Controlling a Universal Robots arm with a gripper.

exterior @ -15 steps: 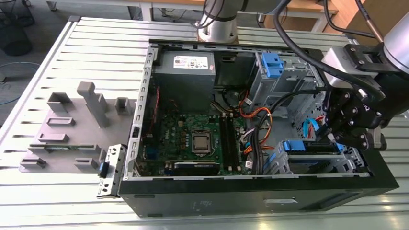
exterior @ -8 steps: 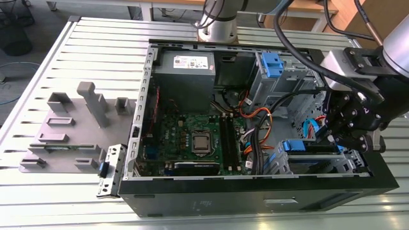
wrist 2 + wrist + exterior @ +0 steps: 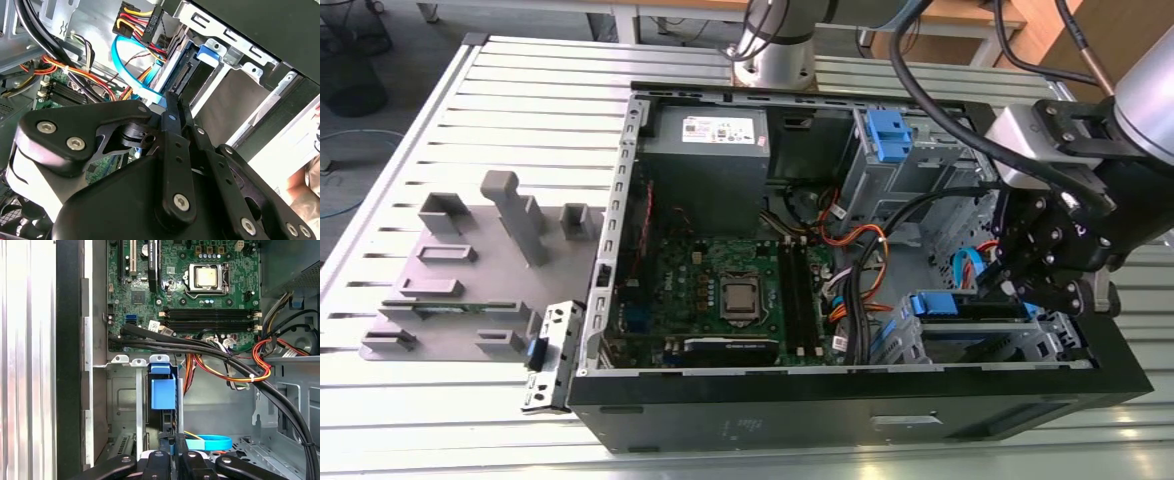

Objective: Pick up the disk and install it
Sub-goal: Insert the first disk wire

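Observation:
The disk (image 3: 943, 304) stands on edge in the metal drive cage (image 3: 994, 345) at the front corner of the open computer case, on the exterior view's right. Its blue handle tab (image 3: 163, 392) points toward the motherboard. In the second wrist view its connector end (image 3: 183, 72) and a blue rail (image 3: 207, 52) show. My gripper (image 3: 1007, 288) hangs just over the cage, at the disk's connector end. In both wrist views its fingertips (image 3: 170, 98) (image 3: 173, 440) sit slightly apart. I cannot tell whether they touch the disk.
Inside the case are the motherboard (image 3: 734, 290), a grey power-supply box (image 3: 707, 150), a blue bracket (image 3: 887, 135) and bundles of orange and black cables (image 3: 235, 372). A blue flat cable (image 3: 125, 65) curls beside the fingers. A grey fixture block (image 3: 467, 260) lies outside the case on the exterior view's left.

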